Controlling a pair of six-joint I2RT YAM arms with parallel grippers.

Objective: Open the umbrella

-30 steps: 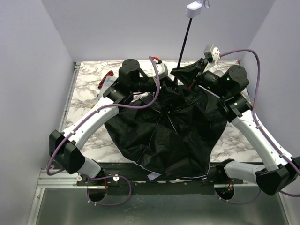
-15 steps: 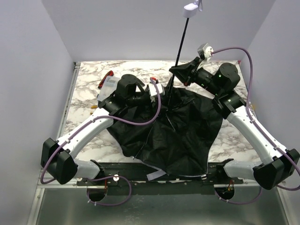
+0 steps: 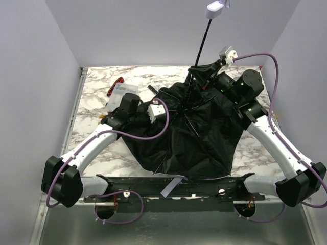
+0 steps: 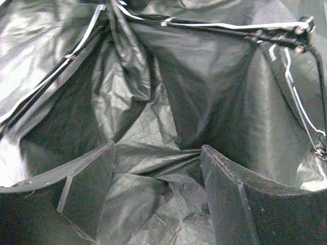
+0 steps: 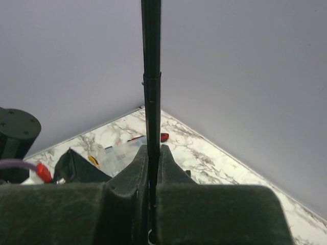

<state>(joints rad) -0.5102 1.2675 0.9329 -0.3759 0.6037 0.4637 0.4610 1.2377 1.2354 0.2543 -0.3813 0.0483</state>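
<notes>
The umbrella (image 3: 199, 132) lies half spread on the marble table with its black lining up. Its thin black shaft (image 3: 202, 43) rises toward the back, with the pale handle (image 3: 215, 9) at the top. My right gripper (image 3: 202, 69) is shut on the shaft low down. In the right wrist view its fingers (image 5: 152, 153) clamp the shaft (image 5: 152, 76). My left gripper (image 3: 154, 109) is at the canopy's left edge. In the left wrist view it (image 4: 156, 173) is open, with wrinkled black fabric (image 4: 153, 127) bunched between its fingers. Metal ribs (image 4: 230, 28) cross above.
A red-handled tool (image 3: 116, 84), a clear plastic packet (image 3: 122, 94) and a small black stick (image 3: 152, 90) lie at the back left of the table (image 3: 97, 132). Walls enclose the left, back and right. The right wrist view shows a red item (image 5: 163, 137) near the back wall.
My left arm has drawn back toward the left and near side. The canopy has spread wider toward the back right. My right gripper has stayed shut on the shaft and kept about the same height.
</notes>
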